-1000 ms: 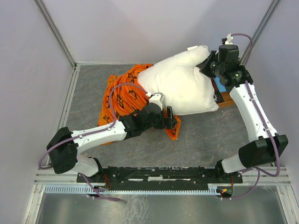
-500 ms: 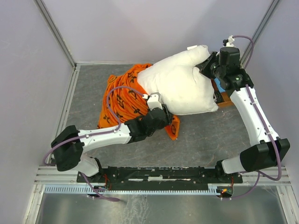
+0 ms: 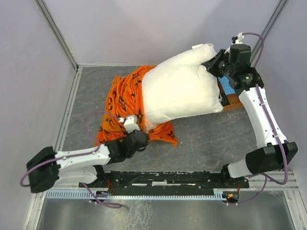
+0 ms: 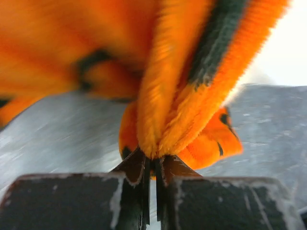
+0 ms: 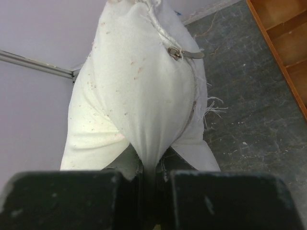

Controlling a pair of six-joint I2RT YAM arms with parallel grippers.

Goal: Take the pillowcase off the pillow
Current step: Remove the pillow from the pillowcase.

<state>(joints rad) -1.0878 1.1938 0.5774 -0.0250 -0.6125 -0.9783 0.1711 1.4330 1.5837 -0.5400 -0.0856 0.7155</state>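
Note:
The white pillow [image 3: 180, 88] lies across the back of the table, most of it bare. Its left end is still inside the orange pillowcase [image 3: 123, 98] printed with black motifs. My left gripper [image 3: 140, 138] is shut on a fold of the pillowcase [image 4: 192, 96] at its near edge; in the left wrist view the orange cloth is pinched between the closed jaws [image 4: 153, 165]. My right gripper [image 3: 214, 64] is shut on the pillow's right end, with white fabric [image 5: 139, 96] bunched between its fingers [image 5: 151, 172].
A wooden tray [image 3: 231, 99] with a blue cloth [image 3: 225, 87] sits at the right under the pillow's end; its rim [image 5: 276, 52] shows in the right wrist view. Grey table surface [image 3: 211, 139] lies in front. White walls enclose the back and sides.
The left gripper closed on the pillowcase's near edge and pulled back towards the left front, dragging the orange cloth with it. The right arm lifted the pillow's right end slightly.

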